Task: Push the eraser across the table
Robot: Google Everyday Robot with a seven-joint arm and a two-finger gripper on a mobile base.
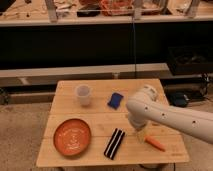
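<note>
The eraser [114,143], a flat black block with two pale stripes, lies near the front edge of the light wooden table [100,120], angled slightly. My gripper [140,134] hangs from the white arm [165,117] just right of the eraser, low over the tabletop between the eraser and an orange carrot [155,143]. It holds nothing and does not touch the eraser. The jaws appear open.
An orange plate [72,136] sits at the front left, a white cup [83,94] at the back left, and a blue pad [116,100] at the back middle. A dark shelf unit [100,45] runs behind the table.
</note>
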